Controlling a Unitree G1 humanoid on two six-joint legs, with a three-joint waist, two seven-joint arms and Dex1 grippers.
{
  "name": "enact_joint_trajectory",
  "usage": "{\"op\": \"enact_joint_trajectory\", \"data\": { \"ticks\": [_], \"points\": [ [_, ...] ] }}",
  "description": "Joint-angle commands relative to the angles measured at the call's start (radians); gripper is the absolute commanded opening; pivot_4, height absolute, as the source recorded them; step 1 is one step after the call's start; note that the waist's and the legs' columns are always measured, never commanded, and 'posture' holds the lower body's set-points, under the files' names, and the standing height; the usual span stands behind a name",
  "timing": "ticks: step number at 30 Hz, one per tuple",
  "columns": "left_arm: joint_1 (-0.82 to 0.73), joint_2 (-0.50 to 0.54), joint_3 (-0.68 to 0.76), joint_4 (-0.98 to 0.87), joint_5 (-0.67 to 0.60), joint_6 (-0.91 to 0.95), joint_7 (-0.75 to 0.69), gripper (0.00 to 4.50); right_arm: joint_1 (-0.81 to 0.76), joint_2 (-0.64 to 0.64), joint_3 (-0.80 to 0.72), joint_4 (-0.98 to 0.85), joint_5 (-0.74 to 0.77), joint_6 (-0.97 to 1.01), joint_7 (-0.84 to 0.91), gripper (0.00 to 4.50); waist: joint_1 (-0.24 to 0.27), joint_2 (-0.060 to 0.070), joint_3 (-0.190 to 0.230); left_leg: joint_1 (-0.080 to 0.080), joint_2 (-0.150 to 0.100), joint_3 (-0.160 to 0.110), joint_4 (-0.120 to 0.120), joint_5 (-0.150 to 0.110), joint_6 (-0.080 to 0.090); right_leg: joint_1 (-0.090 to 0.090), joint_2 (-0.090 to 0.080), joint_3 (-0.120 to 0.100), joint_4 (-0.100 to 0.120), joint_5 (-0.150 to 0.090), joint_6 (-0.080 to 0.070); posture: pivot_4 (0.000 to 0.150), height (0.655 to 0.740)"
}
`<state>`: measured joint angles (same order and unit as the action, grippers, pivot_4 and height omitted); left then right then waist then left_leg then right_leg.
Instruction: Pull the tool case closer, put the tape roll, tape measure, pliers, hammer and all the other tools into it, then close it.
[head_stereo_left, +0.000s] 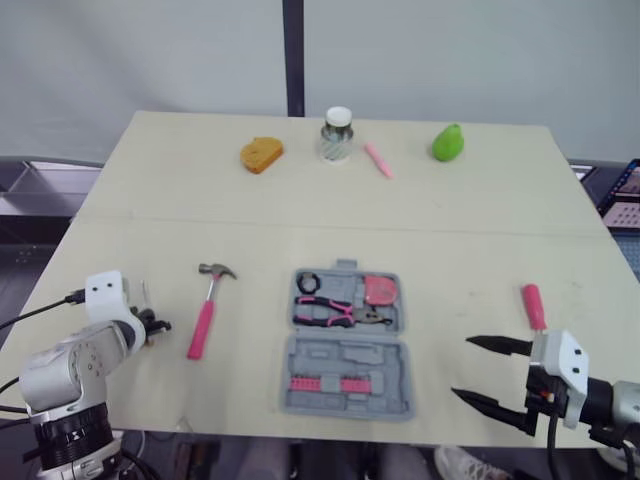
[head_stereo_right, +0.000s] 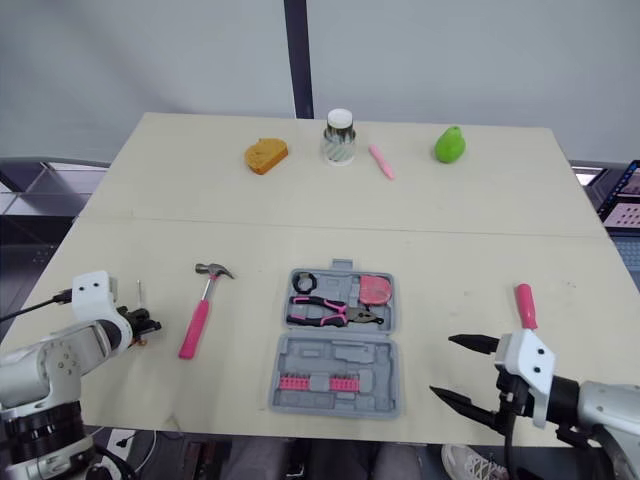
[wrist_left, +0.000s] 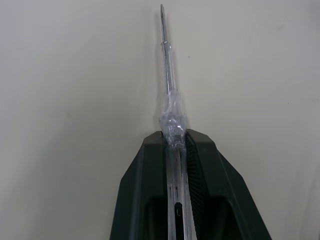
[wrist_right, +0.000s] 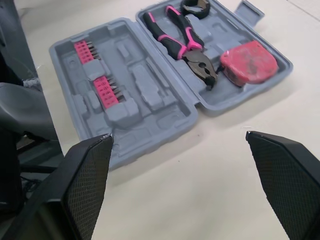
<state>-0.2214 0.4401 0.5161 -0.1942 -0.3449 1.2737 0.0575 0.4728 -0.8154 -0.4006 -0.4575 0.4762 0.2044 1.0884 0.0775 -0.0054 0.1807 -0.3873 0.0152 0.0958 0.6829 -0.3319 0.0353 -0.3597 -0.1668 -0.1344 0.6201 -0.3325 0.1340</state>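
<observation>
The grey tool case (head_stereo_left: 400, 352) lies open near the table's front edge. Its far half holds a black tape roll (head_stereo_left: 308, 281), pink-handled pliers (head_stereo_left: 335, 310) and a red tape measure (head_stereo_left: 379, 291); pink bits (head_stereo_left: 325, 383) sit in the near half. A pink-handled hammer (head_stereo_left: 207, 312) lies left of the case. My left gripper (wrist_left: 175, 134) is shut on a clear-handled screwdriver (wrist_left: 169, 95) just above the table, left of the hammer. My right gripper (head_stereo_left: 490, 372) stands open right of the case, empty. A pink-handled tool (head_stereo_left: 533, 305) lies beyond it.
Along the far side of the table (head_stereo_left: 150, 220) are an orange sponge-like piece (head_stereo_left: 261, 154), a jar with a white lid (head_stereo_left: 338, 135), a pink pen (head_stereo_left: 378, 160) and a green pear (head_stereo_left: 447, 142). Bare tabletop separates them from the case.
</observation>
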Motion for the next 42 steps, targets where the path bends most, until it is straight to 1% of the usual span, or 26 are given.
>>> {"op": "enact_joint_trajectory", "data": {
  "ticks": [1,6,9,12,16,17,20,25,29,31,35,42],
  "points": [
    [-0.002,0.013,-0.013,0.004,0.019,-0.008,-0.021,0.04,0.019,0.011,-0.034,0.004,0.011,-0.025,0.013,4.5,0.0,0.0,0.0,0.0,0.0,0.0,0.0,0.0,0.0,0.0,0.0,0.0,0.0,0.0,0.0,0.15,0.695],
    [0.003,0.044,-0.01,-0.009,0.031,-0.008,-0.047,0.04,0.028,0.014,-0.047,0.026,0.009,-0.04,0.016,4.5,-0.001,0.0,0.0,0.0,0.0,0.0,0.0,0.0,0.0,0.0,0.0,0.0,0.0,0.0,0.0,0.15,0.695],
    [0.013,0.112,-0.019,-0.046,0.006,-0.007,-0.125,0.04,0.029,0.01,-0.055,0.036,0.009,-0.048,0.022,4.5,-0.004,-0.001,0.001,0.0,0.0,0.0,0.0,0.0,-0.001,-0.001,0.0,0.0,0.0,0.0,0.0,0.15,0.695],
    [0.038,0.254,-0.078,-0.089,-0.081,-0.012,-0.331,0.04,0.016,0.004,-0.059,0.042,0.013,-0.047,0.025,4.5,-0.012,-0.001,0.001,-0.001,0.001,0.0,0.0,0.0,-0.001,-0.001,0.001,0.0,0.001,0.0,0.0,0.15,0.695],
    [0.072,0.408,-0.168,-0.158,-0.172,-0.107,-0.593,0.04,-0.002,0.001,-0.053,0.055,0.007,-0.053,0.035,4.5,-0.023,-0.001,0.001,-0.001,0.001,0.0,0.0,-0.001,-0.002,-0.001,0.0,0.001,-0.001,0.0,0.0,0.15,0.695],
    [0.092,0.451,-0.207,-0.19,-0.181,-0.159,-0.671,0.04,-0.005,0.002,-0.049,0.056,0.005,-0.055,0.036,4.5,-0.026,0.0,0.001,-0.001,0.001,0.0,0.0,-0.001,-0.002,-0.001,0.0,0.001,-0.001,0.0,0.0,0.15,0.695],
    [0.134,0.53,-0.288,-0.237,-0.168,-0.287,-0.805,0.04,-0.014,0.006,-0.04,0.062,-0.002,-0.058,0.036,4.5,-0.029,0.001,0.002,-0.001,0.001,0.0,-0.001,-0.002,-0.003,-0.001,0.0,0.002,-0.002,-0.001,-0.001,0.15,0.695],
    [0.157,0.595,-0.407,-0.279,-0.116,-0.465,-0.935,0.04,-0.007,0.007,-0.022,0.087,-0.049,-0.103,0.046,4.5,-0.033,0.004,0.003,-0.001,0.002,0.002,-0.001,-0.001,-0.002,-0.001,0.002,0.002,-0.003,-0.001,-0.001,0.15,0.695],
    [0.139,0.638,-0.481,-0.295,-0.083,-0.546,-1.013,0.04,-0.004,0.003,-0.031,0.101,-0.061,-0.125,0.049,4.5,-0.033,0.004,0.003,-0.001,0.002,0.003,-0.001,0.001,0.001,-0.002,0.001,0.001,-0.003,-0.001,-0.001,0.15,0.695],
    [0.092,0.638,-0.521,-0.305,-0.082,-0.542,-1.029,0.04,0.001,0.002,-0.036,0.109,-0.063,-0.136,0.054,4.5,-0.032,0.004,0.004,-0.001,0.002,0.003,-0.001,0.001,0.002,-0.002,0.001,0.001,-0.002,-0.001,-0.001,0.15,0.695],
    [-0.011,0.607,-0.587,-0.312,-0.086,-0.518,-1.04,0.04,0.007,0.003,-0.036,0.106,-0.065,-0.144,0.053,4.5,-0.026,0.004,0.004,-0.001,0.002,0.003,-0.001,0.002,0.004,-0.002,0.001,0.001,-0.002,-0.001,-0.001,0.15,0.695],
    [-0.039,0.601,-0.605,-0.31,-0.085,-0.498,-1.042,0.04,0.01,0.002,-0.036,0.106,-0.063,-0.148,0.051,4.5,-0.036,0.005,0.004,-0.001,0.002,0.003,-0.001,0.003,0.005,-0.002,0.002,-0.001,0.001,0.0,-0.001,0.15,0.695]
  ]
}}
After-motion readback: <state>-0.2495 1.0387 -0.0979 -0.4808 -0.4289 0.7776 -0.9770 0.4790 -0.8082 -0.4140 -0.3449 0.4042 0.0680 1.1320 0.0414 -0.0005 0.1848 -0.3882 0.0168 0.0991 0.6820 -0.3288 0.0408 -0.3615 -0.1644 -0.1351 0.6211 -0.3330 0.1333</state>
